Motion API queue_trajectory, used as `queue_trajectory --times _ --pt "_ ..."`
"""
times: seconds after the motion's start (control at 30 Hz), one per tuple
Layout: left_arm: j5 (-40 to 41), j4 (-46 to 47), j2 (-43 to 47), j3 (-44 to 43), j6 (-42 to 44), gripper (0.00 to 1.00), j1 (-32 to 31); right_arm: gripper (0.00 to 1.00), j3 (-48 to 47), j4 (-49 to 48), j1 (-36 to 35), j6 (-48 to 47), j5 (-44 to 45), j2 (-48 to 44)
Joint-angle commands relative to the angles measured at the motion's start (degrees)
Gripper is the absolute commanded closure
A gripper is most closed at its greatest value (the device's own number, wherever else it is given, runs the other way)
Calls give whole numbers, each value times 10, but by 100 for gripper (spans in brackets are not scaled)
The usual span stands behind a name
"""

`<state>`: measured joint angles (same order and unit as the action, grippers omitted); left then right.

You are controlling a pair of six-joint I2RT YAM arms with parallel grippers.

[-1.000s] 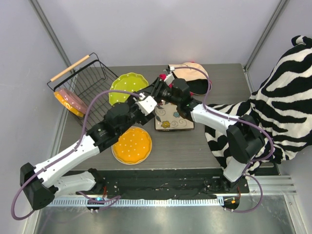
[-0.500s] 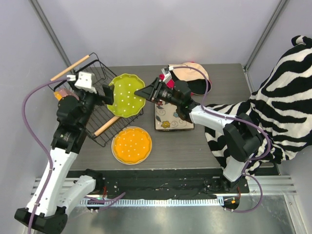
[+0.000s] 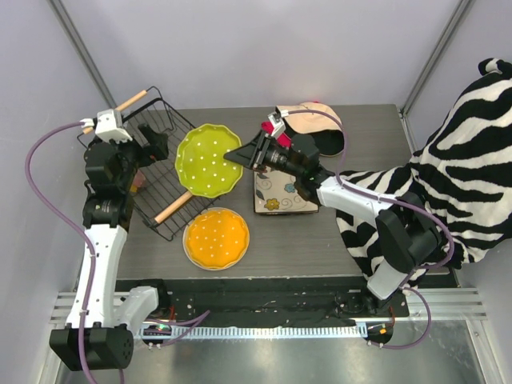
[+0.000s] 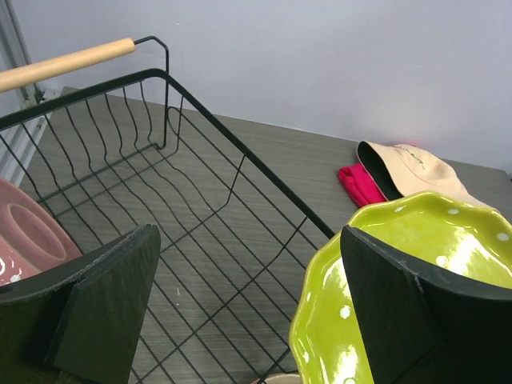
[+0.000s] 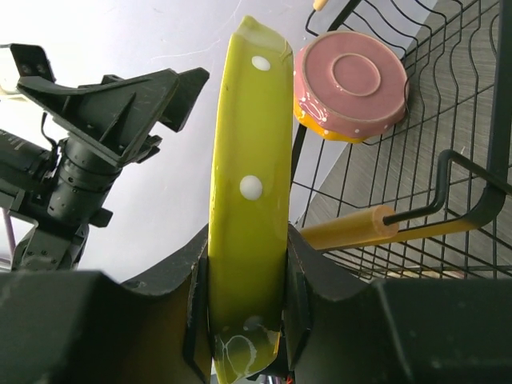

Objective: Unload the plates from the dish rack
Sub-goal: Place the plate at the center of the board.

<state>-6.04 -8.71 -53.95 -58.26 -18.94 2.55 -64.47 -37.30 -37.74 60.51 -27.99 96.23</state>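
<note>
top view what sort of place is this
Probably a robot test cell: plain walls box in a grey table, a left arm and right arm bolted at its near edge, a dish rack staged on it.

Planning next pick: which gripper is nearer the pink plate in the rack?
Left. The left gripper hangs open over the dish rack beside the pink plate; the right gripper is outside the rack, shut on the green plate.

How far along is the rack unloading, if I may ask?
Done: the orange round plate and the square flowered plate lie on the table. In hand: the right gripper clamps the green scalloped plate. Left: a pink round plate and a yellow plate in the black wire rack.
</note>
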Motion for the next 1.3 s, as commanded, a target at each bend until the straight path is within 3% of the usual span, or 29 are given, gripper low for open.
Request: queue_trajectory --times 0.0,0.5,0.6,0.83,0.93,1.27 --pt "-7 25 11 2 -16 0 4 99 0 -98 8 8 12 -80" --pt "36 10 16 16 -8 0 4 99 76 -138 38 67 -32 -211" --pt "37 10 17 17 -9 0 3 99 100 -74 44 32 -34 -266" --pt "35 10 14 18 -10 0 -3 99 122 226 43 -109 43 -405" --pt "38 8 13 19 -12 0 -7 99 130 295 43 -133 66 -422" --pt "48 -2 14 15 -1 0 -13 99 200 264 42 -86 33 -380"
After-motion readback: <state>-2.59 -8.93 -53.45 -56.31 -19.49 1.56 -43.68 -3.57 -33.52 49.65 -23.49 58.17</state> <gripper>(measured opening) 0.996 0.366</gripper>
